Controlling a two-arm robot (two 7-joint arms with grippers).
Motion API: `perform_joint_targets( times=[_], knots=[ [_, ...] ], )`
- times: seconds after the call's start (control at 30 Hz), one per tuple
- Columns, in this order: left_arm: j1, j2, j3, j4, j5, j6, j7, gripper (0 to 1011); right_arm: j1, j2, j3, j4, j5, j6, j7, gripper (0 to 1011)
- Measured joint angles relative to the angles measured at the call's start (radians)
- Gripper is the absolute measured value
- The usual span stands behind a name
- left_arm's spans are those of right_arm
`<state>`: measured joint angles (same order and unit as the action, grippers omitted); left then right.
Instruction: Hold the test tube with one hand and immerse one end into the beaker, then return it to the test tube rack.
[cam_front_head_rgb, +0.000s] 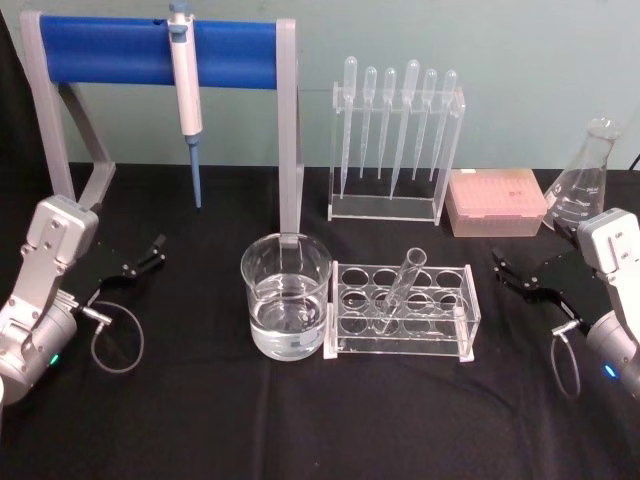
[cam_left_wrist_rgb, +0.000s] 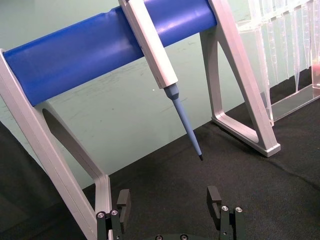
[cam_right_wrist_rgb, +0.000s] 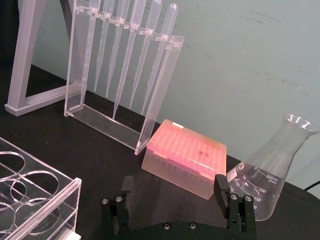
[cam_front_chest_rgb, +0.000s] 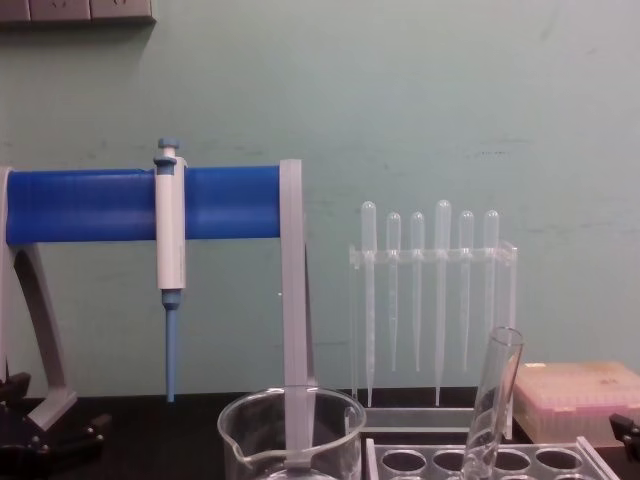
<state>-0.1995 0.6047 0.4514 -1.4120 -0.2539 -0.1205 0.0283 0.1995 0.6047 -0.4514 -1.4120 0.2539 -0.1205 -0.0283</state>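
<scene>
**Tube parked in the rack, both hands empty: where this could go sideways**

The left hand (cam_front_head_rgb: 155, 252) sits low at the left edge of the table (cam_front_head_rgb: 300, 420), jaws spread wide with nothing in them, near the foot of the blue pipettor stand (cam_front_head_rgb: 150, 55). If this arm does the job it has to get past the stand's right leg. The beaker (cam_front_head_rgb: 262, 300) stands right in front of that leg, so a lazy sweep could knock either one. The beaker has water in it and sits just beside the left end of the test tube rack (cam_front_head_rgb: 467, 310), so a bump probably means a spill.

The test tube (cam_front_head_rgb: 400, 285) leans tilted in the rack, mouth tipped to the right. I reckon that lean is the main trap. Flat jaws closing on slanted glass could pinch it off-centre and let it slip, or drag the rack along.

The right hand (cam_front_head_rgb: 505, 270) waits at the right edge, also wide open and empty, with the flask (cam_front_head_rgb: 585, 185) behind it, easy to clip on a swing
</scene>
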Motion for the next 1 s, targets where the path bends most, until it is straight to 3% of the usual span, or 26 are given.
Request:
perform_joint_targets(
  times=[1.0],
  knots=[
    [0.000,0.000,0.000,0.000,0.000,0.000,0.000,1000,0.000,0.000,0.000,0.000,0.000,0.000,0.000,1004]
  ],
)
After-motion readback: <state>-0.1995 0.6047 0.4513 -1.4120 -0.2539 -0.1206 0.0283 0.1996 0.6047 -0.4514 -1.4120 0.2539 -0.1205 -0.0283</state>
